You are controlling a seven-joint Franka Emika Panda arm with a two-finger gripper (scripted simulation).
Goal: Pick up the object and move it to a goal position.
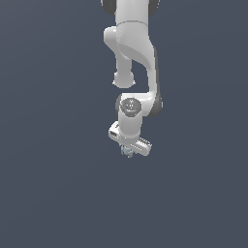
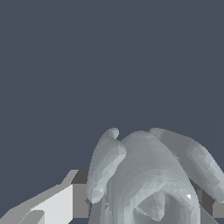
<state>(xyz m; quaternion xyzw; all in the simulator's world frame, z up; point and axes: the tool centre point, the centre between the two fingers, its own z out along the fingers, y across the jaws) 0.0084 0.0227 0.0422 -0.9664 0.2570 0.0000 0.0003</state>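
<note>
Close to the wrist camera: pale grey-blue lumpy object (image 2: 148, 183) with rounded knobs, wedged between two fingers (image 2: 61, 203), one white and grey on one side, a darker one just showing on the other. Fingers closed in against it on both sides, pinching it. Behind it, only a flat dark slate surface (image 2: 87, 65). From the exterior view: white arm (image 1: 131, 53) hanging down mid-frame, gripper (image 1: 128, 151) tilted, the tiny object (image 1: 127, 152) just showing beneath it. Contact with the surface not discernible.
</note>
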